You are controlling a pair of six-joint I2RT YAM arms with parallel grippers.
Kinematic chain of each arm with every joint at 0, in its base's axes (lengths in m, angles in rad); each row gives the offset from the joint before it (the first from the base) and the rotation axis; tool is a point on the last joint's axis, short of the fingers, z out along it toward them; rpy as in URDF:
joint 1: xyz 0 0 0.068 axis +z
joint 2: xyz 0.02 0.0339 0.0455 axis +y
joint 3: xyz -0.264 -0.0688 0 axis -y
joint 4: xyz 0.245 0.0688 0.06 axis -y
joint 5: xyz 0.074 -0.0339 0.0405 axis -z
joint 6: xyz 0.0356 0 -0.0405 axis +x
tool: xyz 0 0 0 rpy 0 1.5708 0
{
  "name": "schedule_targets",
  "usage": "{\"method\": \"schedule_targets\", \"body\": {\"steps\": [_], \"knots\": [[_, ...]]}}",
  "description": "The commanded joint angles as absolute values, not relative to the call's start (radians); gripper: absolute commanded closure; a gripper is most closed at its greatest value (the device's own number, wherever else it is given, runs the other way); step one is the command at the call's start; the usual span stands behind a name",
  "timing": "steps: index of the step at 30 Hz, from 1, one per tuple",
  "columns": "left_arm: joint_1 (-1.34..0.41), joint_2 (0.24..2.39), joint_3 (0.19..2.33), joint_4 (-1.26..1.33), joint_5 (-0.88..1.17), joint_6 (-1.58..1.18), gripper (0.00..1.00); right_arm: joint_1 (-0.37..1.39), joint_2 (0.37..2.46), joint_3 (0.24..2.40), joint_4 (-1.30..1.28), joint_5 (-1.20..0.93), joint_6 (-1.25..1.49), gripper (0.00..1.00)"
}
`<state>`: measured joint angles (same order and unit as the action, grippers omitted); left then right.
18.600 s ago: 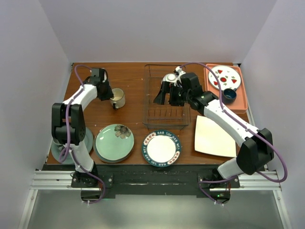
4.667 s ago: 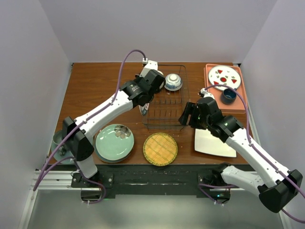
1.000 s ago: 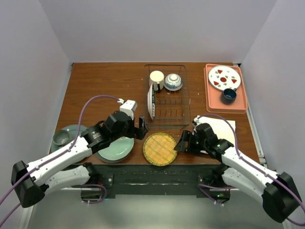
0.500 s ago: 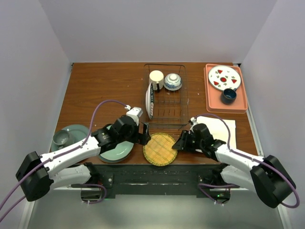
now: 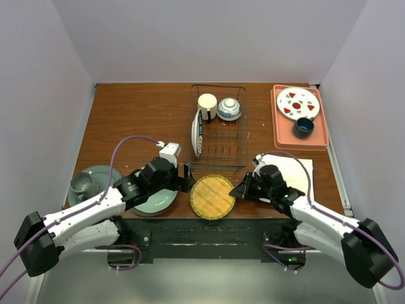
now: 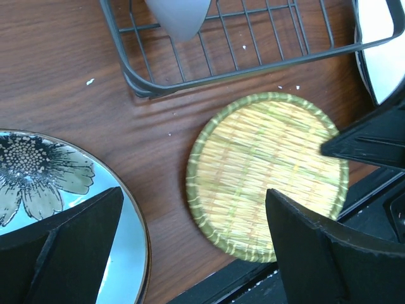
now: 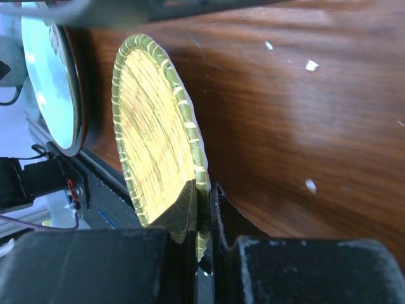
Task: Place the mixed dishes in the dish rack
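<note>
Just beside tool [image 6: 195, 196] (left): flower plate [image 6: 44, 171]

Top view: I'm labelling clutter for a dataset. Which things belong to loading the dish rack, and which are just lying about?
Job: dish rack, cream mug, patterned bowl, dark-rimmed white plate, green flower plate, white square plate.
Lying about: red-marked white plate, dark blue cup, grey-green plate, grey cup, woven mat (right jaws pinch its rim).

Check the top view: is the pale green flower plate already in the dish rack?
No, the pale green flower plate lies on the table, outside the dish rack, beside the woven mat.
</note>
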<state>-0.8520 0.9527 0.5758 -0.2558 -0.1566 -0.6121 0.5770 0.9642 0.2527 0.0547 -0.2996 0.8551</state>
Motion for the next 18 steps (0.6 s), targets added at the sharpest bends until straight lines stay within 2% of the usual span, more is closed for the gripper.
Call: {"method": "schedule_targets", "body": {"steps": [1, 10, 18], "knots": [[-0.848, 0.948, 0.589, -0.25, -0.19, -0.604, 0.0, 0.578, 0.827, 0.262, -0.167, -0.236, 0.816, 1.0], [-0.848, 0.979, 0.591, -0.204, -0.094, -0.557, 0.0, 0.577, 0.631, 0.377, -0.353, -0.33, 0.773, 1.0], [-0.848, 1.037, 0.565, -0.092, 0.067, -0.54, 0.0, 0.578, 0.563, 0.498, -0.414, -0.394, 0.781, 1.0]]}}
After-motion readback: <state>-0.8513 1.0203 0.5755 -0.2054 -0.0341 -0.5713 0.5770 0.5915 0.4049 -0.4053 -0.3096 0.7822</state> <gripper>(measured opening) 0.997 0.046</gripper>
